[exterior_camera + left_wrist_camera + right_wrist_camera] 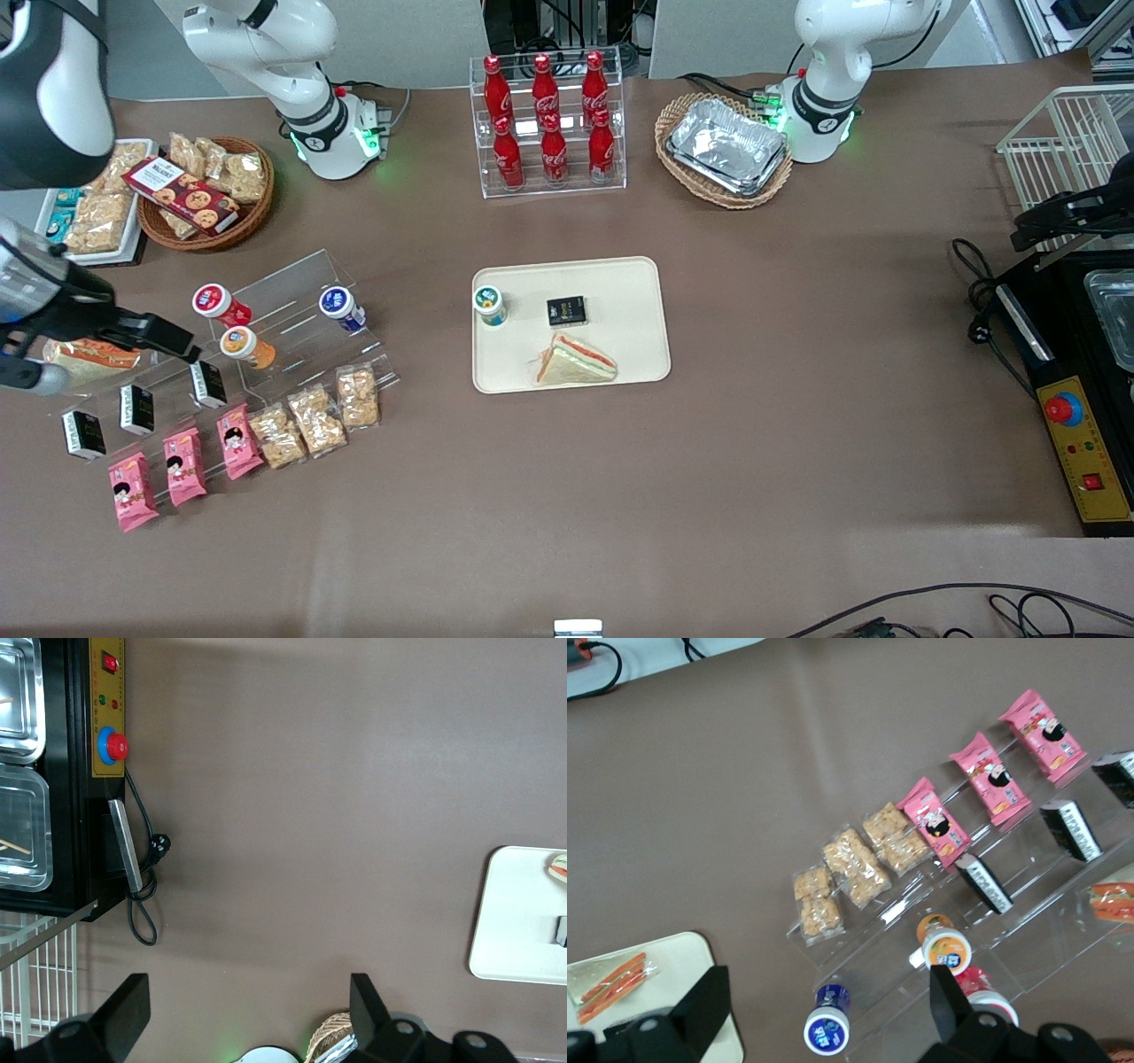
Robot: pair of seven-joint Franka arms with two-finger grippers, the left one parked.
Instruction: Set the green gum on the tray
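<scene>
On the tray (633, 292) the green gum (489, 306) stands upright, close to the rim at the working arm's end, with nothing gripping it. Also on the tray: a small black packet (566, 310) just beside the gum toward the parked arm's end, and a wrapped sandwich (574, 362) nearer the front camera than both. The gripper (824, 1010) hangs well away from the tray, up above the clear display stand (292, 306) at the working arm's end, fingers spread wide and holding nothing. Under it on that stand sit the blue-lidded bottle (827, 1028) and the orange-lidded bottle (945, 945).
</scene>
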